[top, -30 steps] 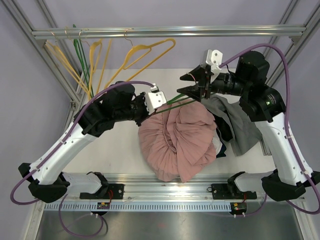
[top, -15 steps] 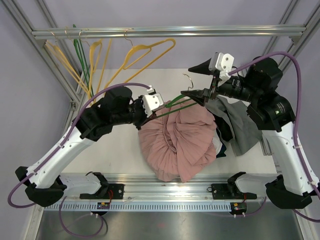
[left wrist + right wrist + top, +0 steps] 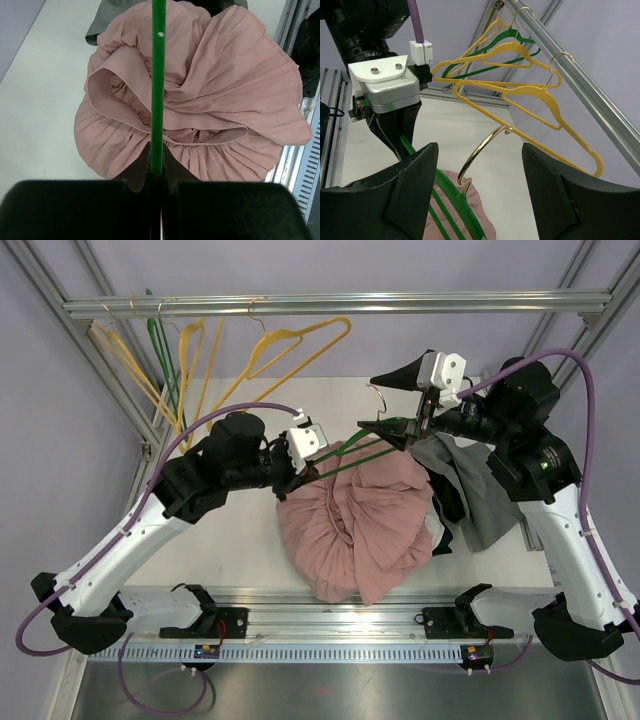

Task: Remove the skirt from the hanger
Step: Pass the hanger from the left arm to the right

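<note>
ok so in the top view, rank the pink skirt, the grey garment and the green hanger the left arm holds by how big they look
1. pink skirt: clearly largest
2. grey garment: smaller, only part of it shows
3. green hanger: smallest, just thin bars

My right gripper (image 3: 479, 170) gapes wide, with the gold hook (image 3: 481, 149) of the green hanger (image 3: 451, 195) between its fingers. My left gripper (image 3: 400, 147) pinches its bar. Behind, yellow hangers (image 3: 520, 95) hang on the rail (image 3: 582, 87).
</note>
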Tool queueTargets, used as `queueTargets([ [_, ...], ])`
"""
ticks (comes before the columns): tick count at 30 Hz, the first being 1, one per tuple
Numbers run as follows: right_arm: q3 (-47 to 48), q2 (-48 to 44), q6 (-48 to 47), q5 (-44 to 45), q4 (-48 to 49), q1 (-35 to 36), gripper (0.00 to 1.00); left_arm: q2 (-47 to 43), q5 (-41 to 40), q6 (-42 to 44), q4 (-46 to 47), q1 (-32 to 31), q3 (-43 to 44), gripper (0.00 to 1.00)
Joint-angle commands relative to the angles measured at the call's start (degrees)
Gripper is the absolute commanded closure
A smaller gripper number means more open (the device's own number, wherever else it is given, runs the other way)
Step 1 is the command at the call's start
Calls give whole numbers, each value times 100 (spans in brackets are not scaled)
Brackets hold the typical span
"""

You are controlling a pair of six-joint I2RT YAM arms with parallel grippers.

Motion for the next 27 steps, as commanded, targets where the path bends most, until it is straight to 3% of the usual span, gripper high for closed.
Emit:
queueTargets([
  [1, 114, 48, 246, -47, 595, 45, 26, -38, 238, -109, 547, -22, -45, 100],
  [12, 263, 224, 343, -230, 684, 45, 43, -12, 256, -109, 661, -13, -211, 100],
  [19, 483, 294, 88, -687, 333, 45, 64, 6, 378, -30, 652, 144, -308, 100],
  [24, 791, 479, -254, -854, -370, 45, 87, -64, 598, -4, 652, 426, -300, 100],
  [27, 1036, 610, -605, -1221, -905, 45, 93, -126, 835, 171, 582, 523, -265, 100],
])
